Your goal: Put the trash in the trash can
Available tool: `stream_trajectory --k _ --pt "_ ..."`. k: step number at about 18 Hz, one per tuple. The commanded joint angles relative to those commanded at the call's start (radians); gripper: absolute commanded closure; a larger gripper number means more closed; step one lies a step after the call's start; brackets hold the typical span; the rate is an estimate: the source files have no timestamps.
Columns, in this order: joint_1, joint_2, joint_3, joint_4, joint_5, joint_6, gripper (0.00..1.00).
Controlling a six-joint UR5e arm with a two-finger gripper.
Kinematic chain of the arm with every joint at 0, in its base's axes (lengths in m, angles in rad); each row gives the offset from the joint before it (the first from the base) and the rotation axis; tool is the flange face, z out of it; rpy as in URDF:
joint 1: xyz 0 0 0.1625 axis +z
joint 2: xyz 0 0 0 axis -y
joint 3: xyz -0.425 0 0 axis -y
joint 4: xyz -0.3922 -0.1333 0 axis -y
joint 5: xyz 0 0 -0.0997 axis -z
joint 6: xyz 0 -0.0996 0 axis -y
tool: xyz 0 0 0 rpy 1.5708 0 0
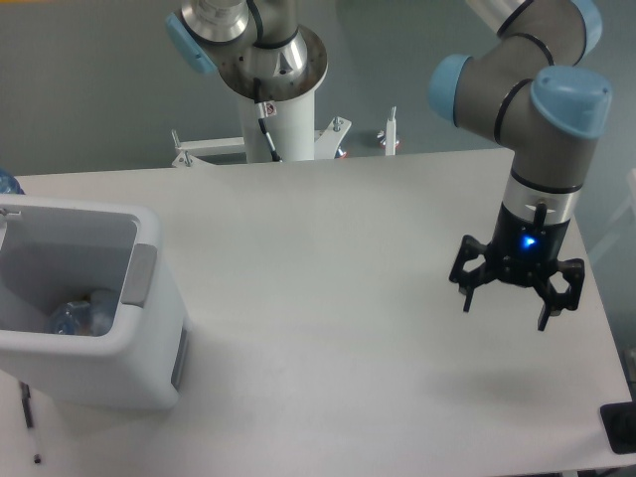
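The white trash can (149, 343) stands at the table's left edge, its grey side panel facing right. Inside it, at the bottom, lies the clear crinkled bottle with a blue tint (79, 316). The paper wrapper does not show. My gripper (505, 315) hangs over the right side of the table, far from the can, fingers spread open and holding nothing. A blue light glows on its body.
The arm's white pedestal (278, 119) rises behind the table's far edge, with small brackets (390, 137) beside it. A dark object (620, 427) sits at the lower right corner. The table's right edge (596, 288) lies close to the gripper.
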State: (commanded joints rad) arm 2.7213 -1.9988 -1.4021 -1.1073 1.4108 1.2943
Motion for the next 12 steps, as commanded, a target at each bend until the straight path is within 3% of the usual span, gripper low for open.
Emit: stream_trajectory --k 3,12 --pt "-0.012 -0.005 0.014 -0.051 0.115 0.020 0.00" --pt "-0.026 -0.003 0.015 -0.103 0.192 0.174 0.00"
